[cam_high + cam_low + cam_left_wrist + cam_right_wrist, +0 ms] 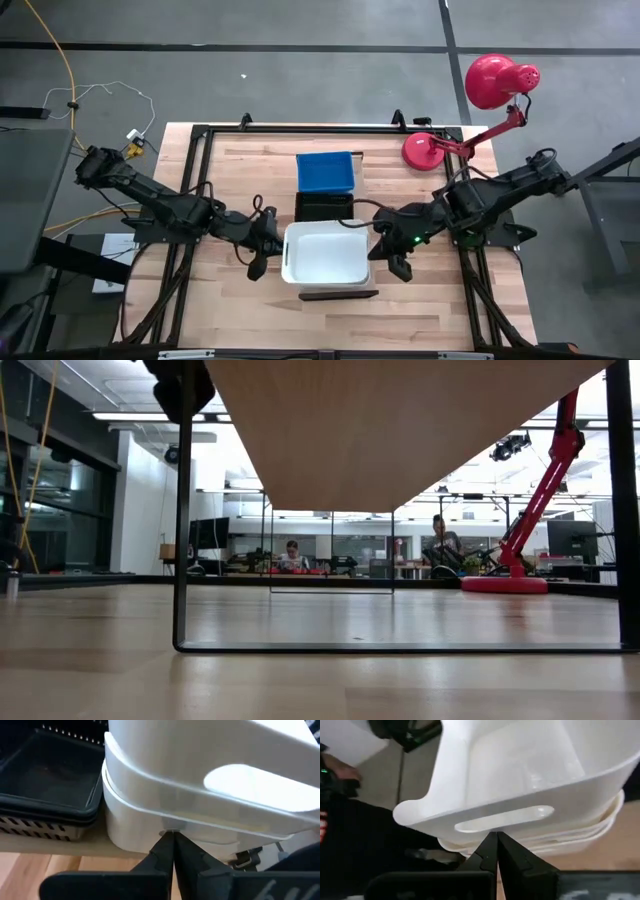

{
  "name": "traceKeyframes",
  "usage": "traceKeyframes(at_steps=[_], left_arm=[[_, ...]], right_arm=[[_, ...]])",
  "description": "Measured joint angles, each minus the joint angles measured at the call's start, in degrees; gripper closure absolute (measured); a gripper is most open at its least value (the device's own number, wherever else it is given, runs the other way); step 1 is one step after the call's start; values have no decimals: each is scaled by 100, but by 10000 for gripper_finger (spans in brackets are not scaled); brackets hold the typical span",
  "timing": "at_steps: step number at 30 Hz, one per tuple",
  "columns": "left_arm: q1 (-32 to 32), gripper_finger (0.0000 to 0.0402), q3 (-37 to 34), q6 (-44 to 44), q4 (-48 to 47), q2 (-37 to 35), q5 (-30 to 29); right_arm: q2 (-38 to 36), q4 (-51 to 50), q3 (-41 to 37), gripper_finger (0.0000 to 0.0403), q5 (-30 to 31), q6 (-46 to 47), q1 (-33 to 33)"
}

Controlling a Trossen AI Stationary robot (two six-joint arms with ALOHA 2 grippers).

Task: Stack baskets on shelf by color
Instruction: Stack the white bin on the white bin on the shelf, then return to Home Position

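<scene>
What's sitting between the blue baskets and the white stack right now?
In the high view, the black baskets lie between the blue baskets and the white baskets, all in one row on the shelf.

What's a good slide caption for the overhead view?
Both grippers, left and right, flank the white basket on the shelf, beside black and blue baskets.

In the low view the shelf runs off the top edge and hides every basket. Seen from above, the white baskets cover about half of the shelf. The people at frame centre in the low view are too small to make out.
</scene>
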Motion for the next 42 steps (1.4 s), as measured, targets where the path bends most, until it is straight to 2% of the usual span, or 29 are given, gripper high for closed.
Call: traceKeyframes(at_steps=[4, 8, 12, 16, 21, 27, 32, 37, 42], left_arm=[[127, 401, 3, -4, 79, -1, -18], [166, 401, 7, -4, 56, -2, 14], [166, 401, 7, -9, 38, -4, 30], [166, 401, 21, -6, 15, -100, 34], [170, 401, 33, -4, -69, -619, 45], [251, 401, 33, 128, -264, -1630, -72], [360, 401, 33, 739, -303, -2362, -608], [488, 401, 33, 746, -311, -2771, -1045], [820, 401, 28, 811, -95, -2821, -767]], right_arm=[[0, -872, 431, 403, 151, -63, -9], [-4, -1252, 741, 403, 151, -122, -29], [-4, -1367, 970, 403, 121, -307, -48], [-11, -1384, 1207, 403, 546, -633, -48], [-10, -1301, 1208, 403, 690, -1148, -52], [-204, -1150, 718, 403, 598, -1152, -122], [-743, -595, -115, 403, 582, -817, -122], [-1469, 542, -1009, 403, 685, -602, -120], [-1946, 1987, -1720, 403, 914, -975, -126]])
